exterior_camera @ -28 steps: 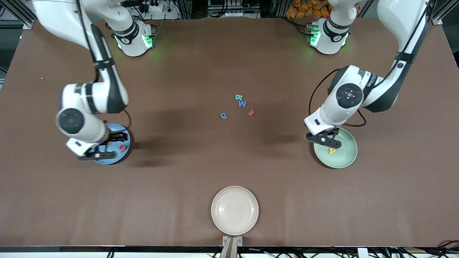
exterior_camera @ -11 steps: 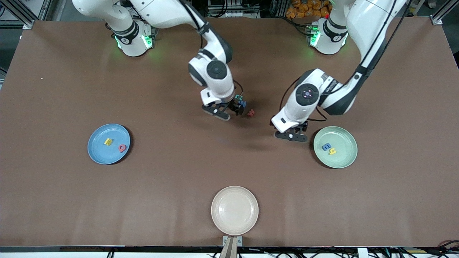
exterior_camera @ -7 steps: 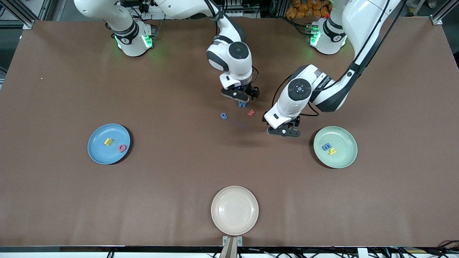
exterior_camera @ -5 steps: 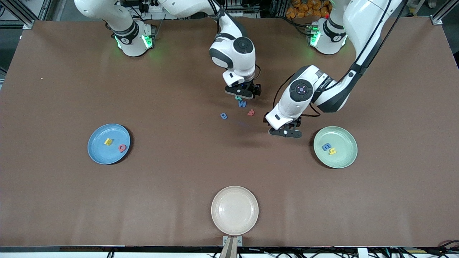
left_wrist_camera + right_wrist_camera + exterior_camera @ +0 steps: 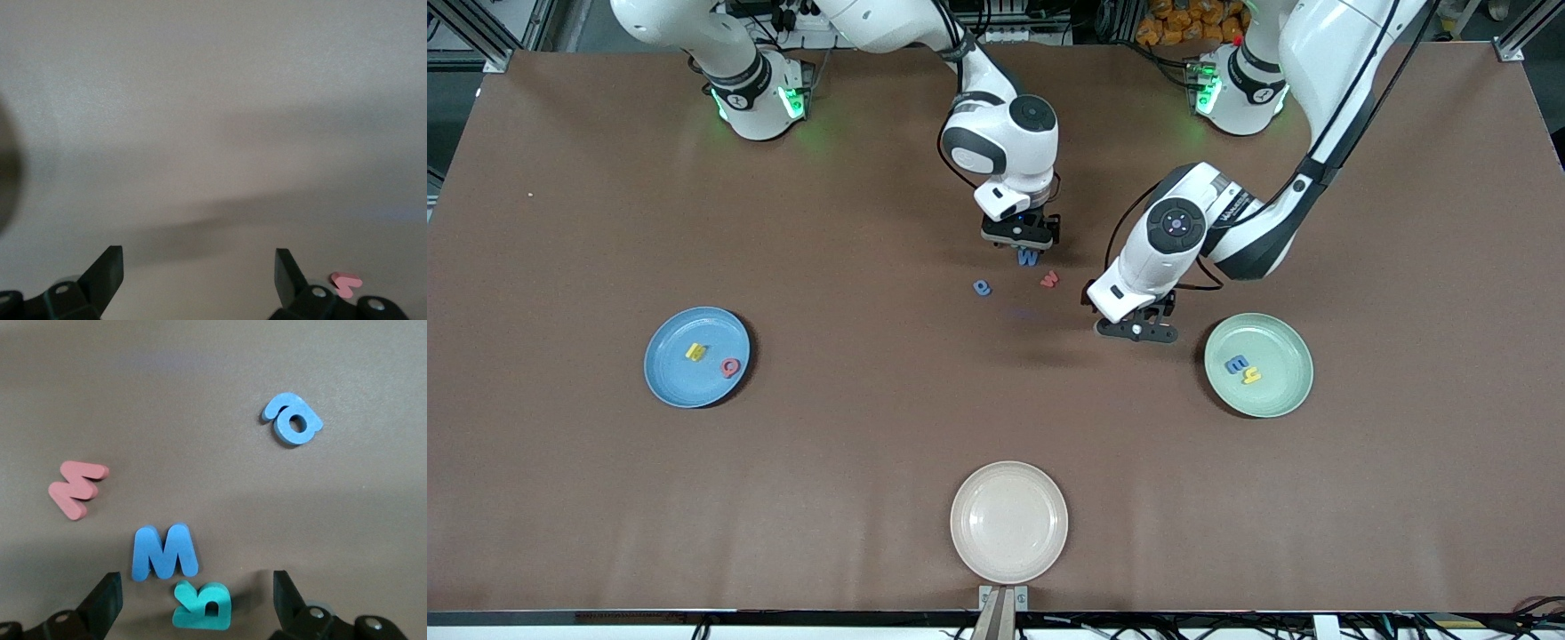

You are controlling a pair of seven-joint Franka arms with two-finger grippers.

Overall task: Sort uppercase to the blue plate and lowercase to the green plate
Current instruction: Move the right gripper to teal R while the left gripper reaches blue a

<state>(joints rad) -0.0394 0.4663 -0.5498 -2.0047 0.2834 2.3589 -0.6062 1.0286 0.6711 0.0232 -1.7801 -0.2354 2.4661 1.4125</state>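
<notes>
At the right arm's end of the table you have the blue plate (image 5: 671, 378), with a yellow H (image 5: 695, 352) and a red Q (image 5: 731, 367) lying in it, just beside each other; nearest the front camera, midway along the table, sits the cream plate (image 5: 1009, 556); toward the middle of the table you see the loose letters: a small blue letter (image 5: 982, 287), nearer the right arm's end; the blue W (image 5: 1029, 258) just beside the teal R (image 5: 203, 605); and the red w (image 5: 1049, 279), a little nearer the front camera than the W; your right gripper (image 5: 1021, 234) hangs over the teal R, fingers spread wide with nothing between them; the left gripper (image 5: 1136, 330) hovers over bare table between the red w and the green plate (image 5: 1285, 396), likewise wide open and holding nothing; in that green plate, at the left arm's end, lie the blue m (image 5: 1236, 364) and the yellow h (image 5: 1253, 377), touching.
</notes>
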